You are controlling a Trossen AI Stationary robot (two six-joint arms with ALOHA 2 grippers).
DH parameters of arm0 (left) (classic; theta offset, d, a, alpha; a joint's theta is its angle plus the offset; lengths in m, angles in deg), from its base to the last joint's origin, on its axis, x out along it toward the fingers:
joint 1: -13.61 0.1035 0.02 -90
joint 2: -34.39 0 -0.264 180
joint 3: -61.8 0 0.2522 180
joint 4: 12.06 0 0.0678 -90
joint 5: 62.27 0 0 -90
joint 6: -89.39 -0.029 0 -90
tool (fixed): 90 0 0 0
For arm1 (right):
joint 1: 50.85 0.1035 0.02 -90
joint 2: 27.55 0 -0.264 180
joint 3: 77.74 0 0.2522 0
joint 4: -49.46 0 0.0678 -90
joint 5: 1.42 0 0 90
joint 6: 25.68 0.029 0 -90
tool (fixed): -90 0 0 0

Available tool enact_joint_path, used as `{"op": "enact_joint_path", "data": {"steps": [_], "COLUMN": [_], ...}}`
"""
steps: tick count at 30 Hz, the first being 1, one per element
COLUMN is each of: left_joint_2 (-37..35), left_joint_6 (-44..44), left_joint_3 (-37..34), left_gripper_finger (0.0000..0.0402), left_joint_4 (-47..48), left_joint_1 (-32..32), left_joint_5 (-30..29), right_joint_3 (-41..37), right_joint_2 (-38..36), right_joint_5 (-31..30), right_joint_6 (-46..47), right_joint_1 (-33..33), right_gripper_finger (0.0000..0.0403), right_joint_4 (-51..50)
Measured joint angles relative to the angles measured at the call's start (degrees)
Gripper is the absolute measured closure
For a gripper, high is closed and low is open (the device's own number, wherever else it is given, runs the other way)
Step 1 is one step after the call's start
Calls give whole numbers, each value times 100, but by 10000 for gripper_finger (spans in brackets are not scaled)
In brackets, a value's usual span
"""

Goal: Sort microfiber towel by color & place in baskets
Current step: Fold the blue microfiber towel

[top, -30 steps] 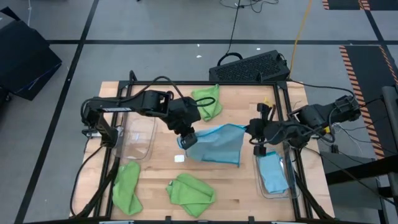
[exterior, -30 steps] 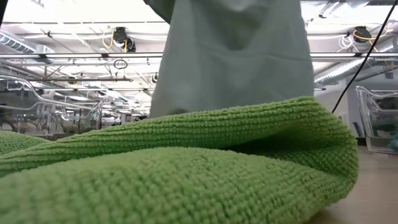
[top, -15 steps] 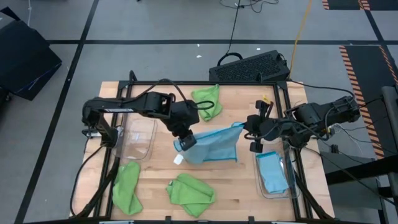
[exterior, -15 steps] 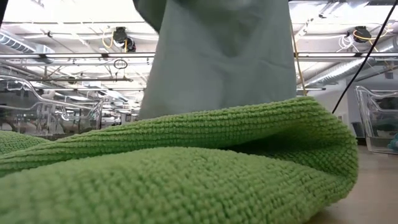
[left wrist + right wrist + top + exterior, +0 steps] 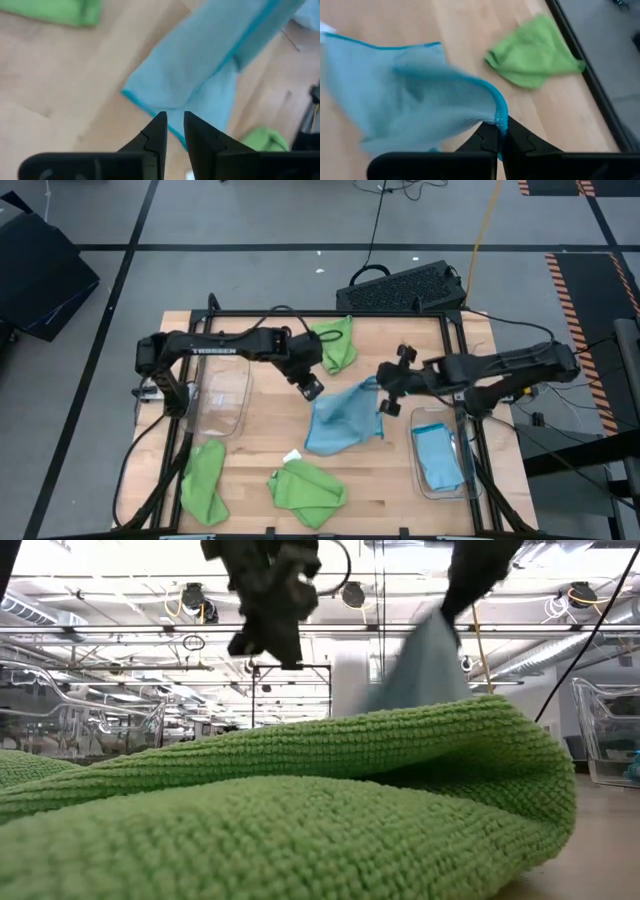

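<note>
Left arm stretched toward centre, its hand [image 5: 311, 387] empty with fingers [image 5: 156, 131] slightly parted; right arm reaching inward from the right, its hand [image 5: 383, 406] pinched on a blue towel [image 5: 338, 418] corner.

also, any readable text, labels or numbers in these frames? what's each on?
Left arm, high view: pale lettering along the link, too small to read.
Green towel: small white tag at its edge, no print readable.
Nothing else carries text.
</note>
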Motion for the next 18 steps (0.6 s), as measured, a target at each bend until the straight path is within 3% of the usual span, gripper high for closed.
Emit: {"op": "enact_joint_path", "data": {"steps": [3, 9, 12, 18], "left_joint_2": [0, 0, 0, 0], "left_joint_6": [-146, -358, -805, -1792], "left_joint_3": [-325, -659, -830, -1420], "left_gripper_finger": [334, 334, 334, 334], "left_joint_4": [-338, -854, -1396, -3037], "left_joint_1": [275, 642, 484, -208], "left_joint_5": [10, 16, -46, -757], "right_joint_3": [-561, -1073, -1073, -1073], "right_joint_2": [47, 718, 1076, 1326], "right_joint_5": [212, 1319, 1491, 1703], "right_joint_6": [-207, -368, -376, -472], "right_joint_1": [-678, -1912, -2190, -2466], "right_gripper_finger": [403, 403, 403, 403], "right_joint_4": [697, 1774, 1788, 1874]}}
